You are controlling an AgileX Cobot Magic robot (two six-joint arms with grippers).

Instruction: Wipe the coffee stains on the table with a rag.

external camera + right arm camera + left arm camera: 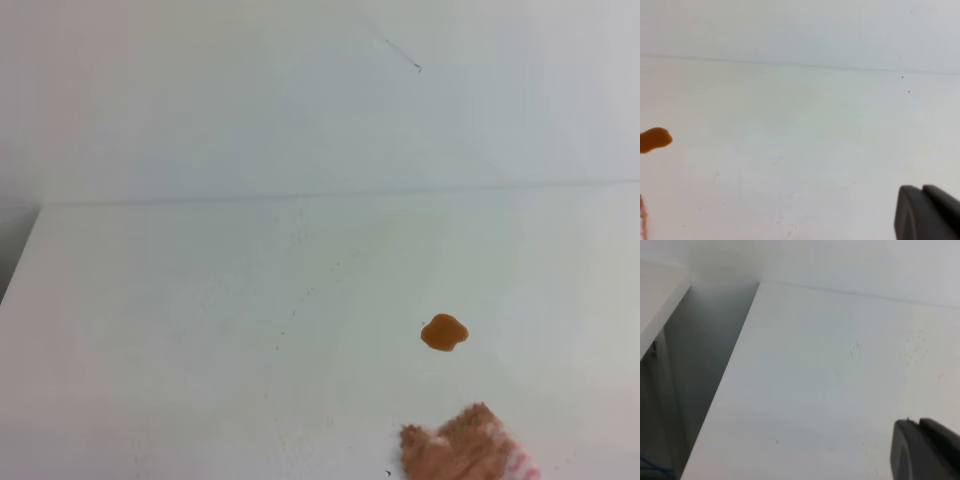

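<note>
Right wrist view: coffee stain (655, 139) sits at the left edge on the white table (800, 150), cut off by the frame. Sliver of rag (642, 217) at bottom-left corner, apart from the stain. Right gripper (927, 212) at bottom-right, jaws closed, holding nothing

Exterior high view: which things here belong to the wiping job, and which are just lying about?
Job:
- coffee stain
- rag, at the bottom edge, apart from the stain
- table

Lying about:
- nothing loose; only the white wall behind
</note>
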